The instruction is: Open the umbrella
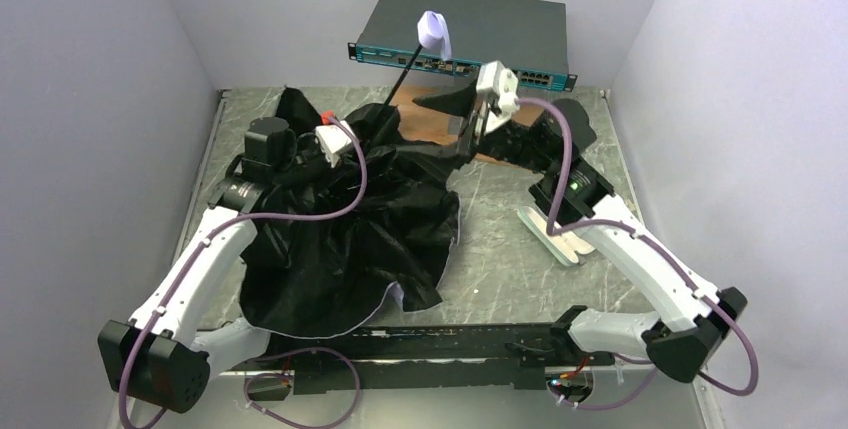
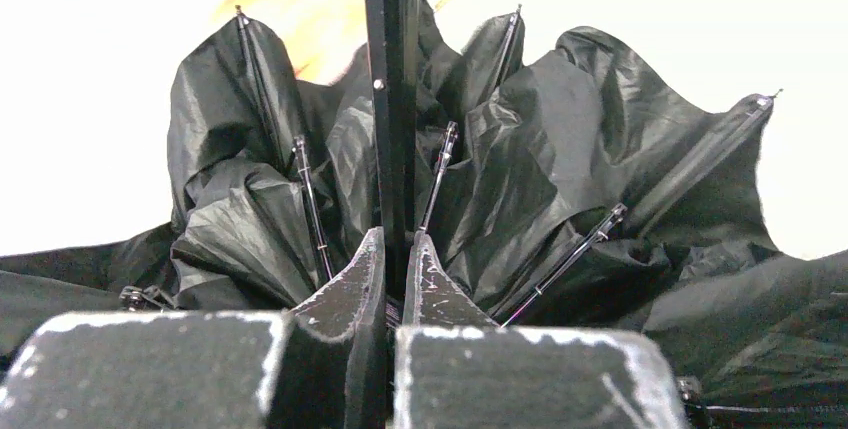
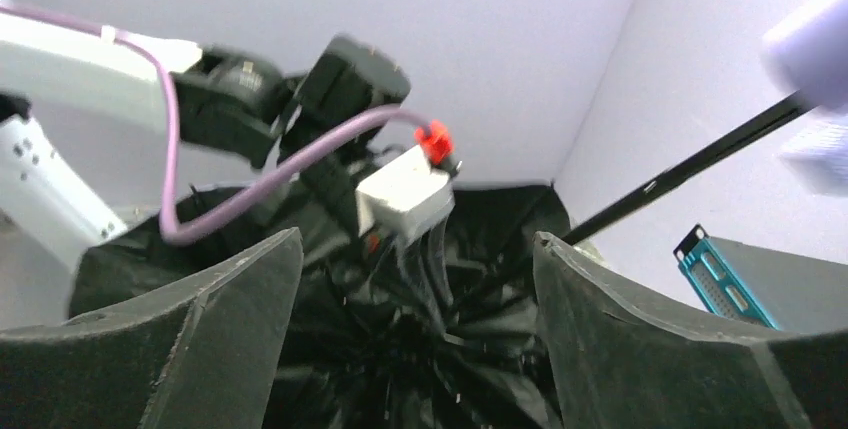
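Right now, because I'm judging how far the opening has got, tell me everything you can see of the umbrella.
The umbrella is held half-spread over the table, its crumpled black lining up, a pale edge showing at the near hem. Thin ribs fan out from the black shaft, which rises tilted toward the back and ends in a rounded pale lavender handle. The left gripper is shut on the shaft low down; the right gripper stands open.

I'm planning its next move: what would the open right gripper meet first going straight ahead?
Most likely the black lining of the pale lavender folding umbrella, seen between the right gripper's fingers; a white box with a red tab sits above that line, depth unclear.
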Motion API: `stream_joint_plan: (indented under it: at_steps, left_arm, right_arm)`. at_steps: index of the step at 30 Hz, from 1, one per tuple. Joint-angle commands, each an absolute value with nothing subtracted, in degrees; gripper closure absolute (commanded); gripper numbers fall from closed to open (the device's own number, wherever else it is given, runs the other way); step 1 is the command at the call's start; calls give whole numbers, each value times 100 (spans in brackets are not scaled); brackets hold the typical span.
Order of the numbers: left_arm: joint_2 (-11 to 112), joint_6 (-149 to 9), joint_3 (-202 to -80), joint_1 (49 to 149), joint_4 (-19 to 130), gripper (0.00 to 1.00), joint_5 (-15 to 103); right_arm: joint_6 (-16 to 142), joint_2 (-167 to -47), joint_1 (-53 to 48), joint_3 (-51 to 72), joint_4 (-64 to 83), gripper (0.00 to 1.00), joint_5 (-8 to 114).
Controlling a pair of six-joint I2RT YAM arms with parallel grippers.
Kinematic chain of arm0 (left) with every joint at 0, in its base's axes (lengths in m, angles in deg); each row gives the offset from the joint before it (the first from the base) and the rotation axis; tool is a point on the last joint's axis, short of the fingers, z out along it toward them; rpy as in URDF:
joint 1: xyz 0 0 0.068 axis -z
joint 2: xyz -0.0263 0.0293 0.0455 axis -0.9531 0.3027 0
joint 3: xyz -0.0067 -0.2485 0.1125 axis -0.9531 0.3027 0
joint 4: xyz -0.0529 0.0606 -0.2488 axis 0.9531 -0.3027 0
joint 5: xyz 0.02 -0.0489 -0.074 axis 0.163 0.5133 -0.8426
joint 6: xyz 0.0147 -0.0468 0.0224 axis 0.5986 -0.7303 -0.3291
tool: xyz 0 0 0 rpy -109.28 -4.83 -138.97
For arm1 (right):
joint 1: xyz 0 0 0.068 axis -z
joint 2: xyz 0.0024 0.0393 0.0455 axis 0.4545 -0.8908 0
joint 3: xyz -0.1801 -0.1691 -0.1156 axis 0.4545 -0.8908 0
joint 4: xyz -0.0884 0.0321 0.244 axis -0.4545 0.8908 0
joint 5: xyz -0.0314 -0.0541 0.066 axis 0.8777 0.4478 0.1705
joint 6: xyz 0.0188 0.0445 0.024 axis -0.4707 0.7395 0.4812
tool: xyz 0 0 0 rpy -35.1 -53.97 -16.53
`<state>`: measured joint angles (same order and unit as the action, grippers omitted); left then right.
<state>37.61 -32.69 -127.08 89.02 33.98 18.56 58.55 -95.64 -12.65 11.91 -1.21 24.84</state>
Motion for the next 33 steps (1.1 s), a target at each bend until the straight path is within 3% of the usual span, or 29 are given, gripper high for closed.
stream_joint_plan:
  at_steps: [1,5,12,19,24,28,33]
  left_arm:
    - [3361,-3106,-13494,8795,3111,100,2802]
    - [3210,-2304,-13877,8564,3022,100,3829]
    - [3231,17,-14785,8352,2862,100,4215]
    - [2855,2591,-14568,8345,2354,100,3714]
    - [2669,4340,-14460,8363,1766,100,3875]
    - [2658,4929,-14428,8363,1724,100,4352]
    - [2554,5270,-14157,8381,1960,100,4734]
  right_arm:
    - [4863,-9193,-1298,552,424,11,2353]
    - [4527,-8680,-1242,146,1302,4,3220]
    - [5233,-8470,-350,498,2138,1,3626]
    - [5730,-9523,1134,2026,3540,3,2313]
    - [5011,-10653,995,3966,5211,6,1207]
    - [4375,-11591,385,5485,6728,7,1147]
    - [3809,-12173,-600,6250,7555,6,1331]
